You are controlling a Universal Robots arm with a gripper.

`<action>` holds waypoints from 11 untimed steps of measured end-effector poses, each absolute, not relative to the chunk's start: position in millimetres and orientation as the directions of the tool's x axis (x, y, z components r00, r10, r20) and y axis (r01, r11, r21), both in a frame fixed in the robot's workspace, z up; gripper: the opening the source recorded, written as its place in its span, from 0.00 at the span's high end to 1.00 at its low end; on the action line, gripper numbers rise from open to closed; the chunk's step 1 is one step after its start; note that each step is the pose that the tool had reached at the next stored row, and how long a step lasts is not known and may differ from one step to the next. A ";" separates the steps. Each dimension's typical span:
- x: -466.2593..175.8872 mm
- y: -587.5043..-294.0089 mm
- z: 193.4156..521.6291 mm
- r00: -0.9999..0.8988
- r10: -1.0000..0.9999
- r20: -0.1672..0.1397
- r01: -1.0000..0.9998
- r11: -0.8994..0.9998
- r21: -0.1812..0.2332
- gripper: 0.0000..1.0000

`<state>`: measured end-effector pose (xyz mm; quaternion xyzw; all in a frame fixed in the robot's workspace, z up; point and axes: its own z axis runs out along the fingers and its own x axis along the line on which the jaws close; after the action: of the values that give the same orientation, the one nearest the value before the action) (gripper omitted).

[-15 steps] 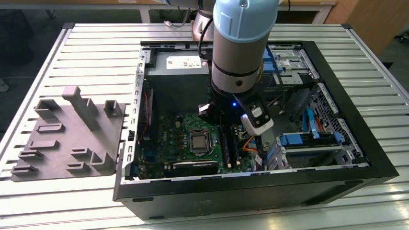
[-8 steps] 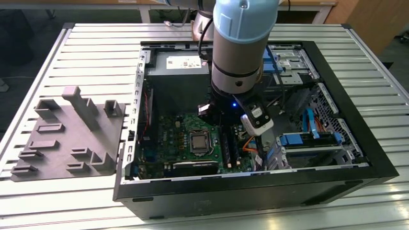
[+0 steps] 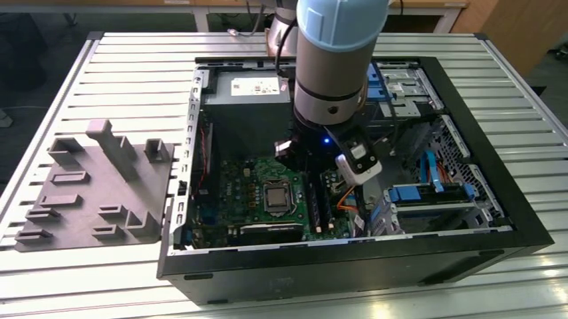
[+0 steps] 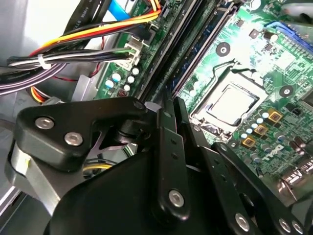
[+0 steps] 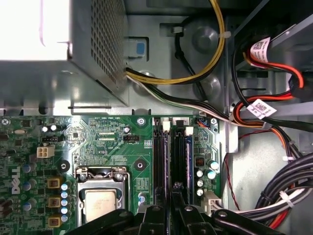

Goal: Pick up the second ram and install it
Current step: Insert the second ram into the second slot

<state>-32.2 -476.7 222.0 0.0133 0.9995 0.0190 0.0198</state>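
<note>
My gripper (image 5: 170, 203), fingers slightly open at the second ram (image 5: 169, 188), hangs lower centre, its long axis lined along the memory slots (image 5: 172, 156).

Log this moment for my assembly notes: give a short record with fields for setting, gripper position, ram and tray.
setting: open PC case on a slatted table
gripper position: gripper low over the motherboard, at the memory slots beside the CPU socket
ram: a stick sits in the slots; whether fully seated, cannot tell
tray: grey holder outside the case, at the exterior view's left
</note>
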 end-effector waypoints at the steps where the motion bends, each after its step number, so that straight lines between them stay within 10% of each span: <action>1: -32.2 -476.7 223.2 -0.999 0.027 -0.039 0.026 0.999 0.038 0.81; 11: -32.2 -476.7 232.0 -0.999 0.027 -0.039 0.026 0.999 0.039 0.81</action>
<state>-32.2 -476.7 232.0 0.0133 0.9995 0.0190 0.0198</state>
